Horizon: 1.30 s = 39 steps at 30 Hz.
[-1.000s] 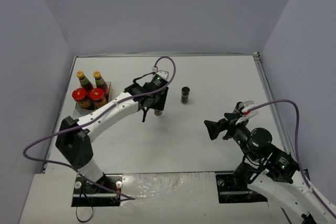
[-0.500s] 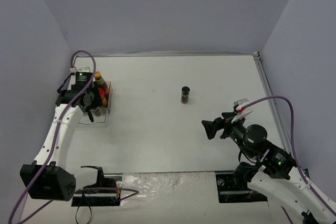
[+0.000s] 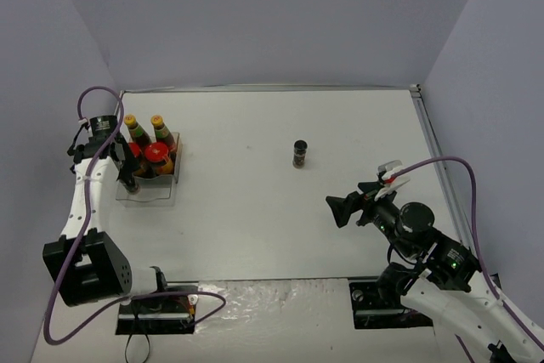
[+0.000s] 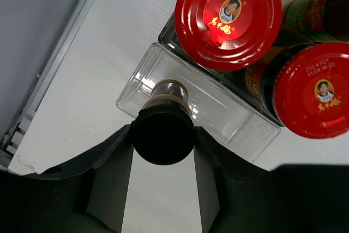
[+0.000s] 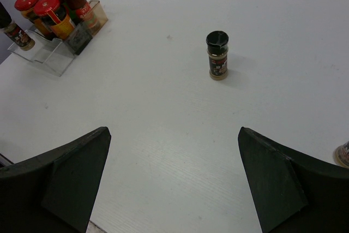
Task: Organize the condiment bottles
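My left gripper (image 4: 163, 130) is shut on a small black-capped spice jar (image 4: 163, 143) and holds it over the front left corner of the clear rack (image 4: 218, 110). In the top view the left gripper (image 3: 126, 178) is at the rack's (image 3: 157, 191) left side. Two red-lidded jars (image 4: 235, 17) (image 4: 319, 88) stand in the rack, with two yellow-capped sauce bottles (image 3: 130, 122) (image 3: 157, 122) behind them. A second spice jar (image 3: 300, 154) stands alone mid-table. A third spice jar (image 5: 343, 154) shows at the right wrist view's edge. My right gripper (image 3: 353, 206) is open and empty.
Purple walls enclose the white table (image 3: 255, 227) on the left, back and right. A metal rail (image 4: 49, 75) runs along the table's left edge, close to the rack. The left arm's purple cable (image 3: 85, 104) loops beside the rack.
My left arm has swung from mid-table to the rack at the far left, carrying the spice jar with it. The right arm has barely moved.
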Available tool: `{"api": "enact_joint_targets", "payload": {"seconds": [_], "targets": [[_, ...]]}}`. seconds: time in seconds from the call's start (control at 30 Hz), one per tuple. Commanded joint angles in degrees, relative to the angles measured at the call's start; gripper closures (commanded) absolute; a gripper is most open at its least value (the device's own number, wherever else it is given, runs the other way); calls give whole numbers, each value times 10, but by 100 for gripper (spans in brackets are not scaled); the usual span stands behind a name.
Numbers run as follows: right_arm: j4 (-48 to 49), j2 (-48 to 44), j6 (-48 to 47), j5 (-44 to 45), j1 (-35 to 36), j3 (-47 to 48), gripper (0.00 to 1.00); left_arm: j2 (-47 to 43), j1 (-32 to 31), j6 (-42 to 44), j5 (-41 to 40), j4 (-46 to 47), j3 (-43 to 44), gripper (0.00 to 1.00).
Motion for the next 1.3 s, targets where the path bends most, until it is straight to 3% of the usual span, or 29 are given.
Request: {"api": "enact_joint_targets", "payload": {"seconds": [0.0, 0.13, 0.43, 0.6, 0.8, 0.9, 0.97, 1.17, 1.27], "targets": [[32, -2, -5, -3, -2, 20, 0, 20, 17, -9, -5, 48, 28, 96], [31, -4, -5, 0, -2, 19, 0, 33, 20, -10, -18, 63, 16, 94], [32, 16, -5, -2, -3, 21, 0, 54, 27, -14, -17, 81, -12, 60], [33, 29, -5, -2, -3, 20, 0, 64, 27, -14, -14, 84, -24, 50], [39, 54, 1, 13, -2, 23, 0, 47, 27, -21, 0, 73, -20, 30], [44, 110, 4, 32, -2, 38, 0, 15, 27, -26, 5, 56, -13, 12], [50, 169, 3, 41, -3, 58, 0, -9, 27, -29, 11, 44, -6, 6], [108, 344, -14, 27, -35, 115, 0, -96, 24, -30, 47, 16, 7, 3], [163, 416, -18, -19, -90, 137, 0, -134, 4, -23, 74, 9, 7, 3]]}}
